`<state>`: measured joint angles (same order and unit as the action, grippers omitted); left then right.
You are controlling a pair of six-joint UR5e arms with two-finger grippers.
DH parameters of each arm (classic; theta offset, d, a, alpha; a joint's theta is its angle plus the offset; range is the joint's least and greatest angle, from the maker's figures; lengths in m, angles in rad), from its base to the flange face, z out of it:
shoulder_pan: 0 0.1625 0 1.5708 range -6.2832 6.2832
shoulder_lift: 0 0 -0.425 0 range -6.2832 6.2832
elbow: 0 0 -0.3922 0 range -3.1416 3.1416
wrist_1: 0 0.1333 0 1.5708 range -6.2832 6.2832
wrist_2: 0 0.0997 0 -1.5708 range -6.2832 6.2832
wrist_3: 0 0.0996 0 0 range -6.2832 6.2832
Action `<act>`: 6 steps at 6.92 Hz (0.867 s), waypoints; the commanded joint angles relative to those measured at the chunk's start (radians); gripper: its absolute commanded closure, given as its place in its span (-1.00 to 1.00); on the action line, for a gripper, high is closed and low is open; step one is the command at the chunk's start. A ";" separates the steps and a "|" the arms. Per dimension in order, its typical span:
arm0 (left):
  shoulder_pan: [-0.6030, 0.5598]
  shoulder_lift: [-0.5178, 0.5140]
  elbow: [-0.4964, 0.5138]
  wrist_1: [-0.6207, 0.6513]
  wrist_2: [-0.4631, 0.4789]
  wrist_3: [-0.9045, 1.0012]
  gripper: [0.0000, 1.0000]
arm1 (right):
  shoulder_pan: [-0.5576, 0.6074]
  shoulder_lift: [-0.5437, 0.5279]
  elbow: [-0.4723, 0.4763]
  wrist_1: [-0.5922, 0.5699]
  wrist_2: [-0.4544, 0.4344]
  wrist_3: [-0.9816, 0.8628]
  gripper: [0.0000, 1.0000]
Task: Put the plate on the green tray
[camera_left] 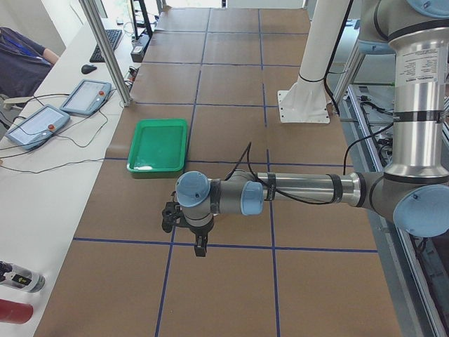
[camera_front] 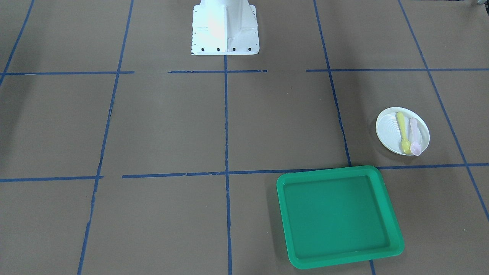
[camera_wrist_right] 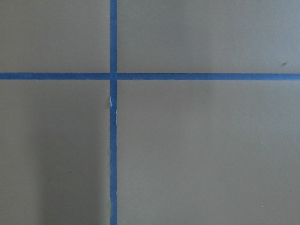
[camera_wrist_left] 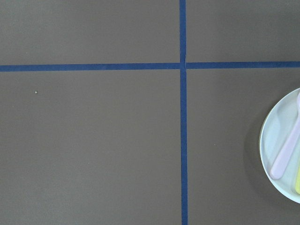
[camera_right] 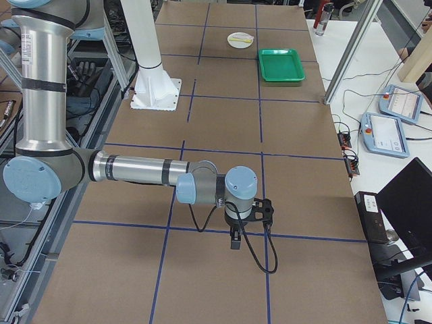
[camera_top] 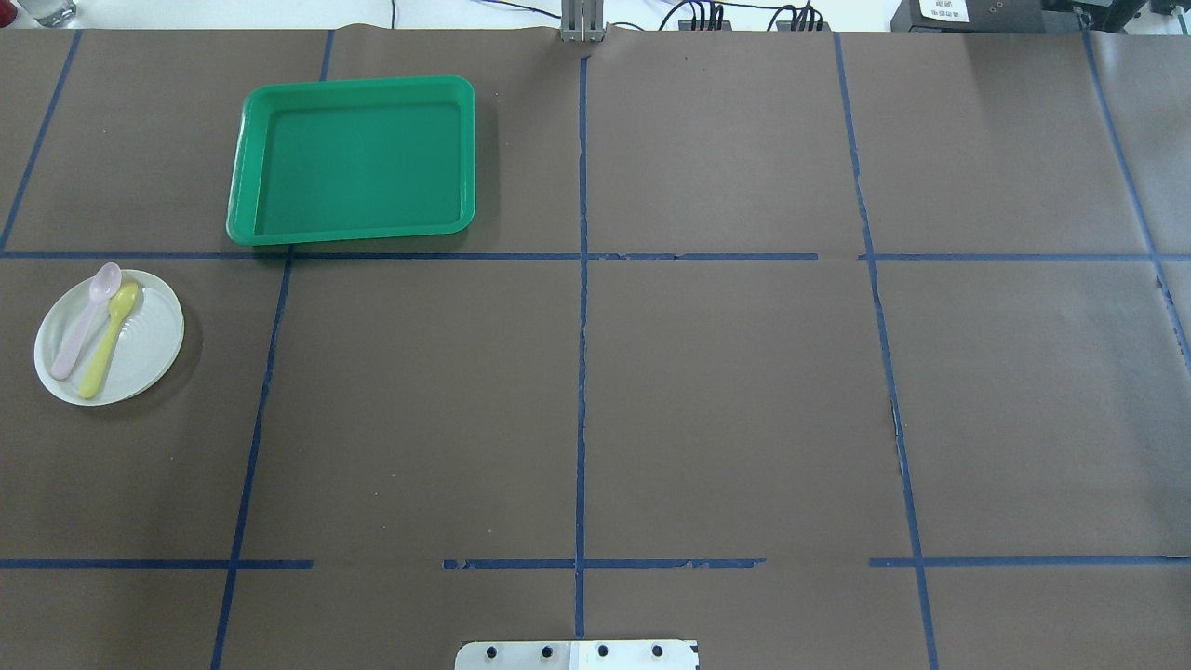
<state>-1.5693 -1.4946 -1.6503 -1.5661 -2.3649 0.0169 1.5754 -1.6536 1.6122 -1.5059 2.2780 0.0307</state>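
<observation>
Brown paper crossed with blue tape covers the table (camera_front: 172, 126). From across it, the green tray (camera_front: 338, 215) lies flat. The plate (camera_front: 387, 130) sits on the paper near one tray corner, not touching it, and carries a yellow spoon (camera_front: 402, 131) and a lilac spoon (camera_front: 414, 135). Overhead, both lie on the robot's left. In the end views the left gripper (camera_left: 200, 249) and right gripper (camera_right: 234, 241) point down over the table, but I cannot tell how their fingers stand. The left wrist camera catches the plate's edge.

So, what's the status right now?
Left gripper, right gripper: above table, open or shut unclear. White plate, pink spoon and yellow spoon aboard, beside green tray, not on it. Nothing seen between them.
</observation>
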 commanded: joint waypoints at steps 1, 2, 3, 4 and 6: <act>0.000 0.002 -0.008 -0.003 0.001 0.011 -1.00 | 0.000 0.000 0.000 0.001 0.000 0.000 -1.00; 0.002 -0.012 -0.003 -0.006 -0.002 0.012 -1.00 | 0.000 0.000 0.000 0.000 0.000 0.000 -1.00; 0.002 -0.028 -0.002 -0.064 -0.002 0.009 -1.00 | 0.000 0.000 0.000 0.000 0.000 0.000 -1.00; 0.005 -0.018 0.003 -0.156 -0.007 -0.003 -1.00 | 0.000 0.000 0.000 0.000 0.000 0.000 -1.00; 0.091 -0.029 0.096 -0.306 -0.043 -0.009 -1.00 | 0.000 0.000 0.000 0.000 0.000 0.000 -1.00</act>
<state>-1.5264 -1.5214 -1.5977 -1.7756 -2.3851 0.0124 1.5754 -1.6536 1.6122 -1.5064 2.2780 0.0307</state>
